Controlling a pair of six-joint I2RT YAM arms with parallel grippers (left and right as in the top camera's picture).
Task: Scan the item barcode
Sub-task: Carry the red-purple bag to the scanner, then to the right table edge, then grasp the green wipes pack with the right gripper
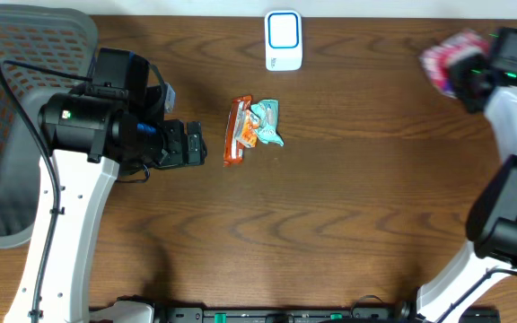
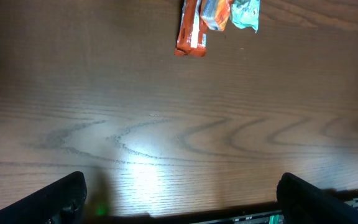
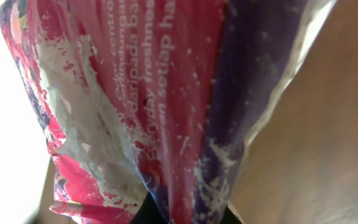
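Note:
My right gripper [image 1: 468, 79] is at the far right back of the table, shut on a pink and purple pouch [image 1: 443, 56]. The right wrist view is almost filled by that crinkled pouch [image 3: 166, 93], whose lower end is pinched in the gripper [image 3: 185, 214]. No barcode shows on the printed side I can see. A white scanner with a blue outline [image 1: 283, 40] lies at the back middle, well left of the pouch. My left gripper [image 1: 196, 144] hangs open and holds nothing, just left of the small packets; its fingers [image 2: 61, 199] stand wide apart over bare wood.
An orange wrapper [image 1: 237, 131] and a teal packet [image 1: 267, 120] lie together mid-table; both wrapper [image 2: 190, 31] and packet [image 2: 244, 12] show at the top of the left wrist view. A grey mesh basket [image 1: 7, 108] stands at the left edge.

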